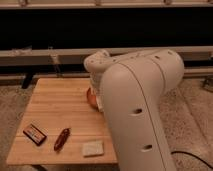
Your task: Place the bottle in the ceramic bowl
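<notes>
The ceramic bowl (91, 97), small, glossy and orange-brown, sits at the right side of the wooden table (55, 107); only its left part shows beside my arm. My big white arm (135, 105) bends over it, with the wrist (98, 63) right above the bowl. My gripper (98, 101) reaches down at the bowl and is mostly hidden by the arm. The bottle does not show; it may be hidden behind the wrist.
On the table's front part lie a dark flat packet (34, 133), a slim reddish-brown object (61, 139) and a flat tan square pad (93, 148). A dark wall with rails runs behind the table. The floor is speckled.
</notes>
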